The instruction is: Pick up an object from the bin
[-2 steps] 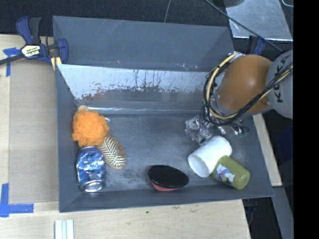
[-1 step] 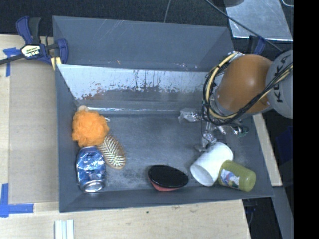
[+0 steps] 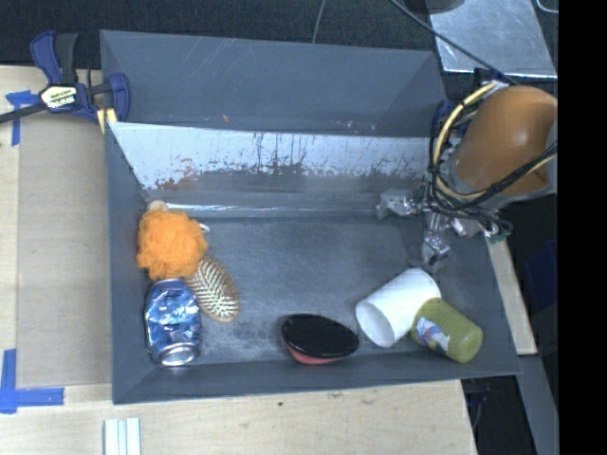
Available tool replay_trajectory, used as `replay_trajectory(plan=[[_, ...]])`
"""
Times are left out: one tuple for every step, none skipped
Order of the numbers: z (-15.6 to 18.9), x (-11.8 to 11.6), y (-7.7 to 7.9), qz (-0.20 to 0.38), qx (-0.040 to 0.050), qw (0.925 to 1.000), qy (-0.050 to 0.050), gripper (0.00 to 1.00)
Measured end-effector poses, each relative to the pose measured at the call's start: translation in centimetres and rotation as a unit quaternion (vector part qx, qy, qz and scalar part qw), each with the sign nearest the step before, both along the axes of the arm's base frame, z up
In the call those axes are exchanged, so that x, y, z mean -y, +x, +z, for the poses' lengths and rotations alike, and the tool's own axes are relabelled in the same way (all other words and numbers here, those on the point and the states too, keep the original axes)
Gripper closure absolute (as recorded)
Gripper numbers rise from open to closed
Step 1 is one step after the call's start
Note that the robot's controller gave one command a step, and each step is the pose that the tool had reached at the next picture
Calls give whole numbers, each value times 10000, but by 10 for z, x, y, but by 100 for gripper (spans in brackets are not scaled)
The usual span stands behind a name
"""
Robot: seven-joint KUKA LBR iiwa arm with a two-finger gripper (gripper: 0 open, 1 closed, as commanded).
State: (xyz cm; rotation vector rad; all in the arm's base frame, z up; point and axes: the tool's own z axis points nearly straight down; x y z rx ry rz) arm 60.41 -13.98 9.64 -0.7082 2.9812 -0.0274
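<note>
Bin [image 3: 313,245] of grey metal holds 6 loose things. Arm [image 3: 503,140] with its orange cover reaches in at the right wall. White cup [image 3: 396,308] lies on its side at the front right, touching an olive-green bottle [image 3: 448,330]. Orange fluffy ball [image 3: 171,240], crushed blue can [image 3: 173,322], black oval dish [image 3: 320,337] and bristle brush [image 3: 214,290] lie further left. Gripper [image 3: 436,246] hangs near the cup, just behind it; whether it is open or closed cannot be told.

At the right of the frame the jaws hang just above a white cup [image 3: 396,306] lying beside an olive bottle [image 3: 450,330]. Lower left sit an orange puff [image 3: 169,242], a brush [image 3: 214,290] and a crushed can [image 3: 173,322]. A black dish [image 3: 318,336] lies bottom centre.
</note>
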Motion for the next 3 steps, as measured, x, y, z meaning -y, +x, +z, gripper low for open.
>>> replay_trajectory(plan=[[21, -74, 19, 1727, 40, 9849, -133, 0], [-18, -171, 9, 190, 55, 9998, 10, 0], [-24, -209, 17, 456, 101, 9989, -5, 0]])
